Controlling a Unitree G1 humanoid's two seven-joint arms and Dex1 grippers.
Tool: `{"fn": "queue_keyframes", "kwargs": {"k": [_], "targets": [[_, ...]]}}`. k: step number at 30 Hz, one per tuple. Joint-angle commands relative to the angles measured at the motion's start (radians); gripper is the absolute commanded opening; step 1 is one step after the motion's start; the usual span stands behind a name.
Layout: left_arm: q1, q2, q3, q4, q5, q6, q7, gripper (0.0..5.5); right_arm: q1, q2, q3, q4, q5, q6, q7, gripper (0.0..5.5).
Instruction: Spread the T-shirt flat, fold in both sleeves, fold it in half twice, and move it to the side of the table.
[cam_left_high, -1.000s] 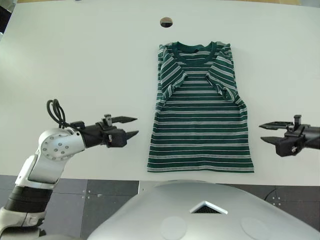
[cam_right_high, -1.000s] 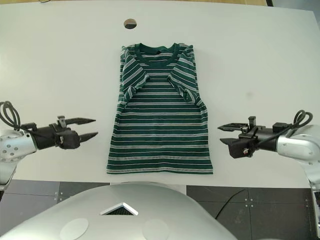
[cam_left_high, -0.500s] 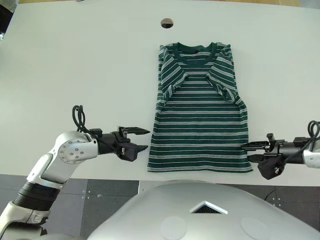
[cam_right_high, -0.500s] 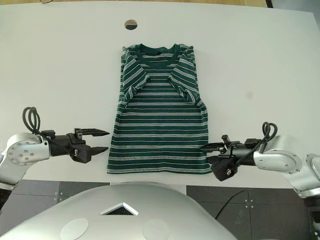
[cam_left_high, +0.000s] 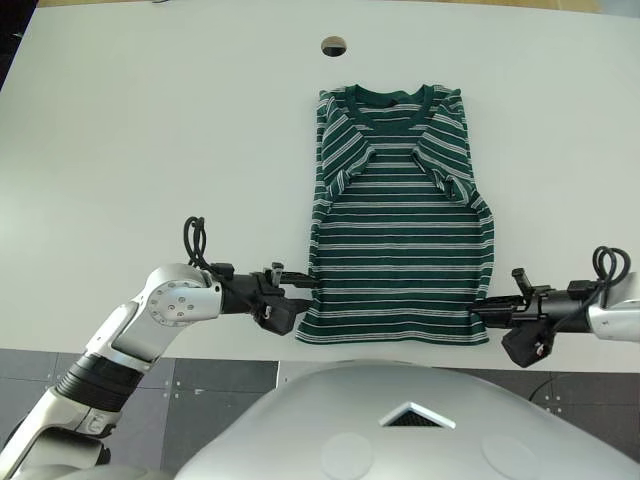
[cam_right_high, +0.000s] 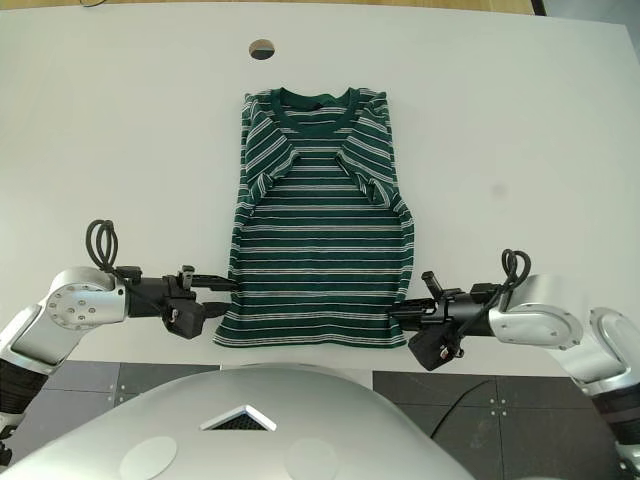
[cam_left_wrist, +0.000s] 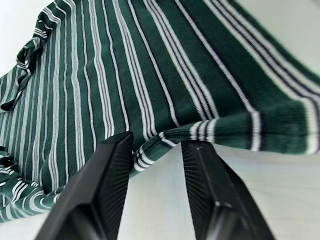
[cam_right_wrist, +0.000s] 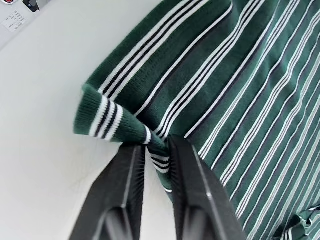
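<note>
right gripper (cam_right_wrist: 155, 144) pinching T-shirt (cam_left_high: 402, 232) hem, left gripper (cam_left_wrist: 159, 142) apparently straddling edge

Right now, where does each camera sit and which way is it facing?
Left eye: on the head, looking forward and down at the shirt on the table; left gripper and right gripper show.
Right eye: same head, same scene, same grippers.
Left wrist: on the left wrist, facing the hem; open fingers straddle it.
Right wrist: on the right wrist, facing the hem; fingers pinch it.
</note>
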Motion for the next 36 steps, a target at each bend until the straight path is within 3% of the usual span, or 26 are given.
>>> {"fn": "queue_keyframes", "kwargs": {"k": [1,4,7,16,25,33,36], "targets": [[0.008,0.041,-0.026,0.03,0.03,0.022,-0.051,1.12,-0.003,0.011,0.008,-0.011,-0.003,0.026,-0.007,0.11],[0.027,0.077,-0.033,0.023,0.016,0.036,-0.086,0.74,0.009,0.014,0.013,-0.02,0.046,0.065,0.0,0.1],[0.083,0.165,-0.034,-0.016,-0.083,0.093,-0.178,0.2,0.045,0.009,0.012,-0.085,0.293,0.231,0.056,0.1],[0.115,0.221,0.06,-0.029,-0.322,0.18,-0.24,0.14,0.055,0.019,-0.081,-0.22,0.7,0.472,0.14,0.1],[-0.148,-0.029,0.274,0.041,-0.614,0.54,-0.018,0.14,-0.268,0.24,-0.134,-0.002,0.688,0.705,-0.073,0.1],[-0.497,-0.238,0.245,0.307,-0.551,0.859,0.148,0.14,-0.574,0.386,-0.046,0.3,0.518,0.874,-0.154,0.1],[-0.58,-0.302,0.224,0.42,-0.492,0.899,0.188,0.14,-0.656,0.442,-0.016,0.41,0.493,0.894,-0.13,0.1]]}}
